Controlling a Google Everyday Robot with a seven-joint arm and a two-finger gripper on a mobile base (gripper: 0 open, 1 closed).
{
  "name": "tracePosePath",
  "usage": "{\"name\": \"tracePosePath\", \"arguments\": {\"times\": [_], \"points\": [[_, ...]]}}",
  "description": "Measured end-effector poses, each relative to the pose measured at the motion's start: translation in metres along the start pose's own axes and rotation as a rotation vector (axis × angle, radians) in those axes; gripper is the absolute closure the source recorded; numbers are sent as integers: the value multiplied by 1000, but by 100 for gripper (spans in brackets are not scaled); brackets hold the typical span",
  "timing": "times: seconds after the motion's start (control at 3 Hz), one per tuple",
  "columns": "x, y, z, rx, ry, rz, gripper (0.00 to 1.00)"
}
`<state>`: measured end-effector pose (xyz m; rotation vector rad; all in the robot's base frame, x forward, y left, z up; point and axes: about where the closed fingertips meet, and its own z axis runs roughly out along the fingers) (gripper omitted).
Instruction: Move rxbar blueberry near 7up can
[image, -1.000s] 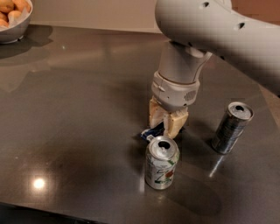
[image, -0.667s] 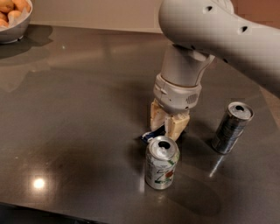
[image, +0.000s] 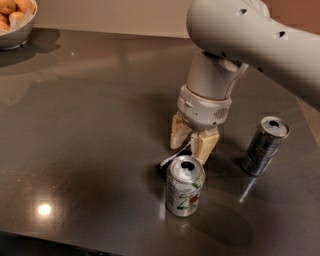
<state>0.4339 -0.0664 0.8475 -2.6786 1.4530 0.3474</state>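
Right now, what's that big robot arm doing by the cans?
The robot's hand is down low at the table, right over a little dark blue snack bar, the rxbar blueberry. The bar lies flat just behind the 7up can, so it is already close to it. A slimmer dark can stands off to the right in the picture, and a bowl sits in the far left corner.
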Motion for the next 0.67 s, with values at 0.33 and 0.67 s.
{"name": "tracePosePath", "arguments": {"times": [0.33,0.67], "points": [[0,-3,0,14,1,0,0],[0,-3,0,14,1,0,0]]}}
